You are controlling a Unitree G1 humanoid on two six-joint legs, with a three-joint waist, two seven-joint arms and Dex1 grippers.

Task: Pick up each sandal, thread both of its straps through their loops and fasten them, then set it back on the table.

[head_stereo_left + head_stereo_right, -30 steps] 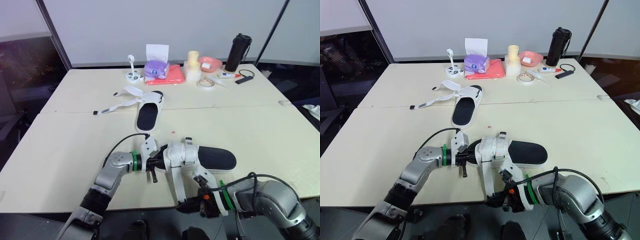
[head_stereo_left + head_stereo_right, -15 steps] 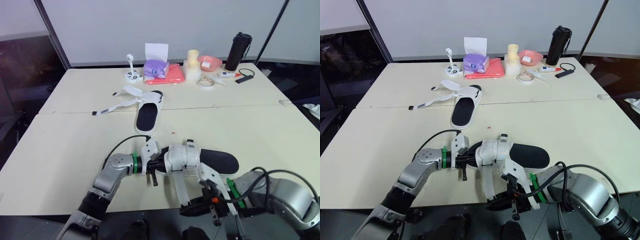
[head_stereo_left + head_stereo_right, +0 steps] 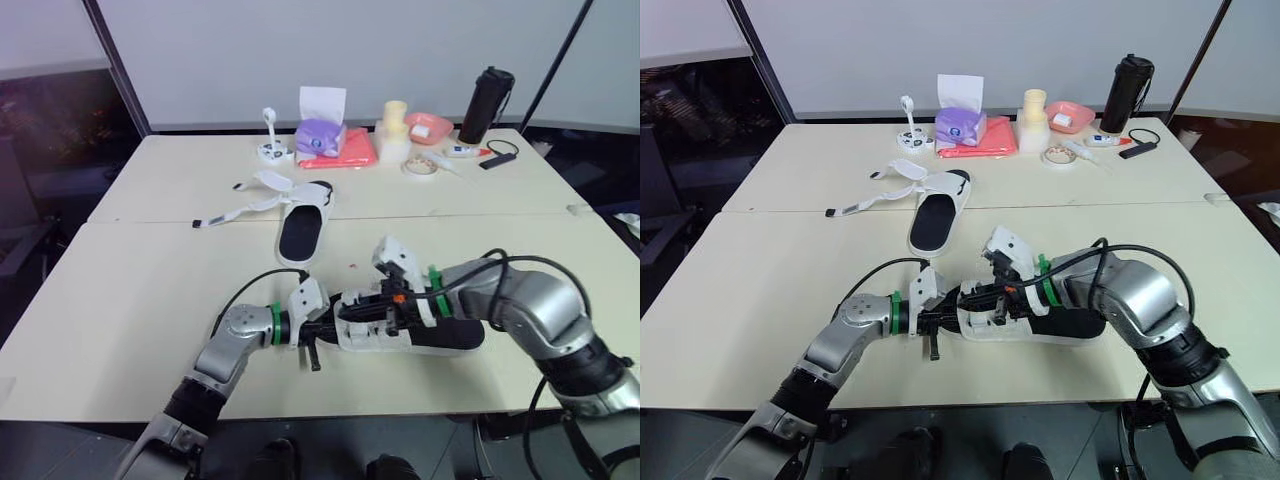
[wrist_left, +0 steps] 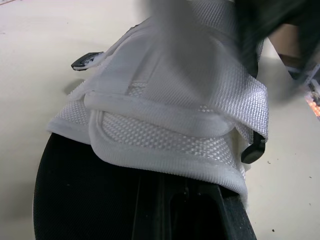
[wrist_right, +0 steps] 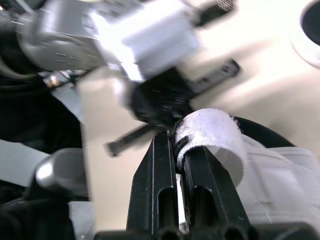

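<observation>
The near sandal (image 3: 440,335) lies flat on the desk (image 3: 140,290) close to its front edge. Its long axis runs side to side, with the black footbed stretching toward the robot's right and the white mesh strapped end toward its left. The left hand (image 3: 312,333) is clenched on that left end. The right hand (image 3: 348,304) reaches in over the upper, its fingers pinched on a white strap (image 5: 212,132) that curls over their tips. The far sandal (image 3: 300,230) rests further back near the desk's middle. Its long axis runs roughly front to back, with the strapped end away from the robot, and its loose straps (image 3: 240,210) are splayed out flat toward the robot's left.
</observation>
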